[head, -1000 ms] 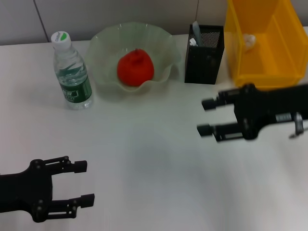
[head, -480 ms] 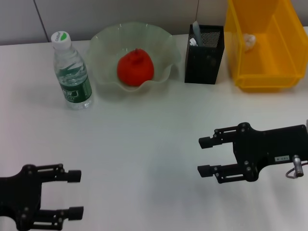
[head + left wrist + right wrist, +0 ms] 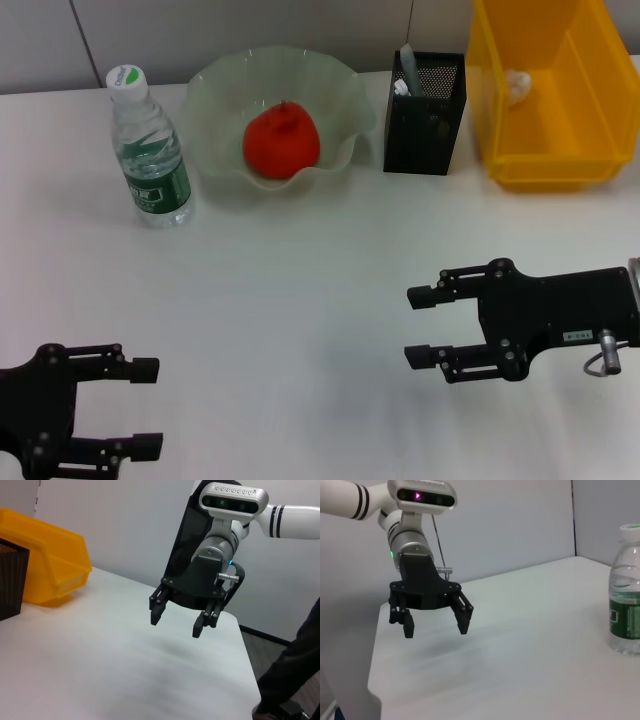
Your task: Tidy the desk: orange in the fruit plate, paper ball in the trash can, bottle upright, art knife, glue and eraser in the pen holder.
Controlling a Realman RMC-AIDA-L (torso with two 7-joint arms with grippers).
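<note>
The orange point(image 3: 282, 140) lies in the fruit plate point(image 3: 335, 85) at the back. To its left the bottle point(image 3: 150, 150) stands upright, also seen as the bottle point(image 3: 626, 610). The paper ball point(image 3: 517, 85) rests inside the trash can point(image 3: 550, 150) at the back right. A pale item point(image 3: 405, 68) pokes out of the pen holder point(image 3: 425, 110); I cannot tell which tool it is, and the art knife, glue and eraser are otherwise hidden. My right gripper point(image 3: 414, 326) hovers open over the table's right front. My left gripper point(image 3: 150, 407) is open at the front left corner.
The left wrist view shows the right gripper point(image 3: 182, 617) above the table's edge, with the trash can point(image 3: 50, 575) and pen holder point(image 3: 10, 585) to its left. The left gripper point(image 3: 436, 622) hangs near the table's corner in the right wrist view.
My right gripper has come back from beside the trash can toward the table's front. The left gripper has drawn back toward the front left corner. Both stay open.
</note>
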